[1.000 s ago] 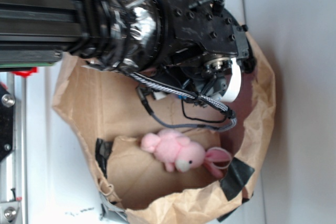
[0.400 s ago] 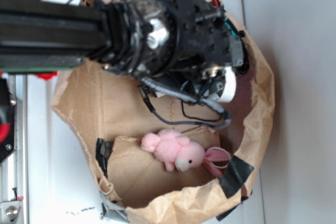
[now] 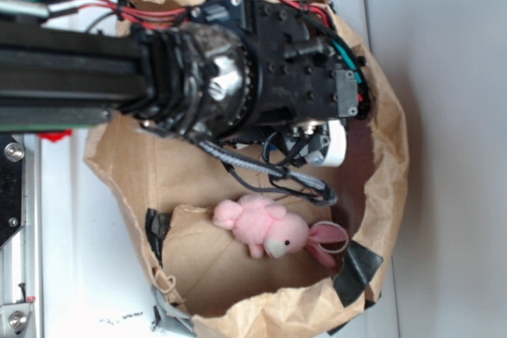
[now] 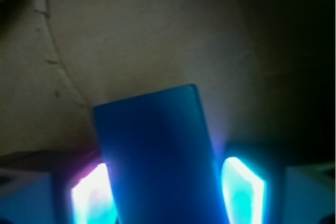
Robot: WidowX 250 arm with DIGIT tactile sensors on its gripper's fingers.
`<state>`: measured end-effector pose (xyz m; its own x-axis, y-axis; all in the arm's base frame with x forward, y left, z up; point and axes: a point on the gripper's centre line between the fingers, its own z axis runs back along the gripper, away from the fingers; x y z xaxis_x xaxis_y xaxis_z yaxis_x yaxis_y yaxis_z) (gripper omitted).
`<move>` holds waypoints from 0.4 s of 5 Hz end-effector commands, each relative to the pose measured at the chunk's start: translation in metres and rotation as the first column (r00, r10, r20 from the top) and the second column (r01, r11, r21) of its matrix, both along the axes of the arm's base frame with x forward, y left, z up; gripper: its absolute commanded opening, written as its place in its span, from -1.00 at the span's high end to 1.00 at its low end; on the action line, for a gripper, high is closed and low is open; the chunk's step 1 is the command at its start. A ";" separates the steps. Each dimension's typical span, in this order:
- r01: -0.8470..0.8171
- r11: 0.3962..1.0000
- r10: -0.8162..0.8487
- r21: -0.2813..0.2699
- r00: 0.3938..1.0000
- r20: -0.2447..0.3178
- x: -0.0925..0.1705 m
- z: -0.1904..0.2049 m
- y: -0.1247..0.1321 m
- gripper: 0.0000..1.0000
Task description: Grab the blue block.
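In the wrist view the blue block (image 4: 157, 156) lies flat on brown paper and runs lengthwise between my fingers. My gripper (image 4: 167, 198) is open and straddles the block's near end. The left finger (image 4: 89, 198) and the right finger (image 4: 242, 190) glow bright, each close against a long side of the block. In the exterior view the gripper (image 3: 317, 144) is down inside the paper bag (image 3: 388, 180), and the arm hides the block there.
A pink plush bunny (image 3: 265, 227) lies on the bag floor just below the gripper. The bag's crumpled walls ring the arm closely, with black tape patches (image 3: 356, 271) on the rim. Loose cables (image 3: 301, 184) hang beside the plush.
The arm has moved deeper into the bag and slightly toward the bottom of the exterior view. The plush has not moved.
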<state>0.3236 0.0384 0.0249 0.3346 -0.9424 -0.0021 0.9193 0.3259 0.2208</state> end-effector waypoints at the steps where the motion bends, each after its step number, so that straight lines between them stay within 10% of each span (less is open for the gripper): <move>1: -0.019 1.000 0.021 -0.025 0.996 0.081 -0.002 0.037 0.000 1.00; 2: -0.133 0.988 0.141 -0.072 0.982 0.126 -0.006 0.066 0.013 1.00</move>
